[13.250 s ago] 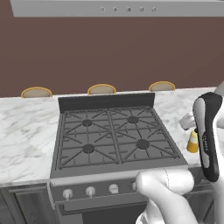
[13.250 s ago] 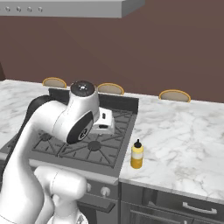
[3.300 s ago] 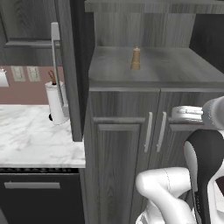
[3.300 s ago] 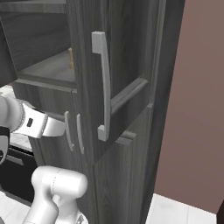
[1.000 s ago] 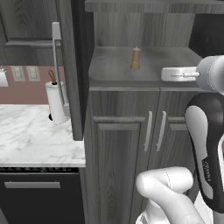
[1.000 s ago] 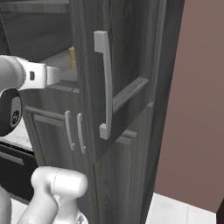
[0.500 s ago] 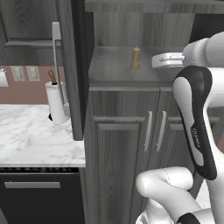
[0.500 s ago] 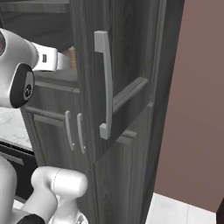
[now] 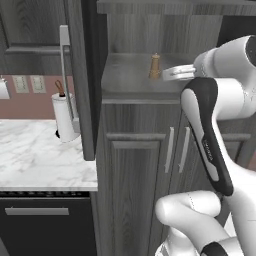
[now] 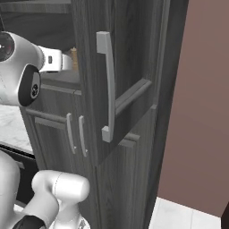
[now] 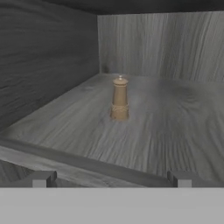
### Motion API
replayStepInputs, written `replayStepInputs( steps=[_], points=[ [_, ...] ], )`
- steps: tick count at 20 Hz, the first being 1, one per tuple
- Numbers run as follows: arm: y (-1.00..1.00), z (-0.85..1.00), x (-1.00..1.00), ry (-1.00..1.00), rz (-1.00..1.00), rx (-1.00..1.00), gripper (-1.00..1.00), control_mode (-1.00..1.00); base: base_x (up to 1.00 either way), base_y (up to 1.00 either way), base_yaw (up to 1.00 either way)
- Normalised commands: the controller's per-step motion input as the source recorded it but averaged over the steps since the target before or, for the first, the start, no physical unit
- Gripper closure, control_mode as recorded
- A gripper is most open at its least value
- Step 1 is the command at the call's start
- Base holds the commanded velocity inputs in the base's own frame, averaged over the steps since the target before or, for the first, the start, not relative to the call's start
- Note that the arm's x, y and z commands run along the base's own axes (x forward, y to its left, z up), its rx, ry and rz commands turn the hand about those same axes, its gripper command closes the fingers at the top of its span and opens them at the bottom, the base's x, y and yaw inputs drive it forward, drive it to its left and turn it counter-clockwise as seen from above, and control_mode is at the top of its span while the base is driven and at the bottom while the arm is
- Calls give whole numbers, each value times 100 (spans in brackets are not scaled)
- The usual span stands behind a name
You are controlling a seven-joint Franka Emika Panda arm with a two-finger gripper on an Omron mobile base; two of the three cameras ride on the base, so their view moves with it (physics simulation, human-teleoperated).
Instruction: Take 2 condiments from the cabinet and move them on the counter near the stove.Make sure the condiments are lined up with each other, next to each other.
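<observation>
The claw (image 9: 169,74) hangs released at the front edge of the cabinet (image 9: 140,165) niche, its jaws spread wide and holding nothing. In the hand view its two fingertips (image 11: 40,179) stand far apart at the near lip of the shelf (image 11: 166,127), apart from everything on it.

The pepper mill (image 11: 119,98) stands upright on that shelf, farther in than the claw and about midway between the fingertips. In the left base view the mill (image 9: 155,66) sits just left of the claw, near it but not touching. In the right base view it (image 10: 74,59) peeks out between the arm's white hand and the open cabinet door (image 10: 120,76).

Left of the cabinet, the marble surface (image 9: 35,160) carries a white paper-towel roll (image 9: 65,117) standing close to the cabinet's side. The double lower doors (image 9: 150,185) below the niche are closed.
</observation>
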Motion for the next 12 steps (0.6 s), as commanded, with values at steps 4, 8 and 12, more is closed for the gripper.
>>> replayStepInputs(
  steps=[4,8,12],
  points=[
    [17,-17,20,0,0,-2,-100,-100,0,0,0],
    [1,0,22,0,0,0,-100,-100,0,0,0],
    [0,0,18,0,0,0,-100,-100,0,0,0]
  ],
)
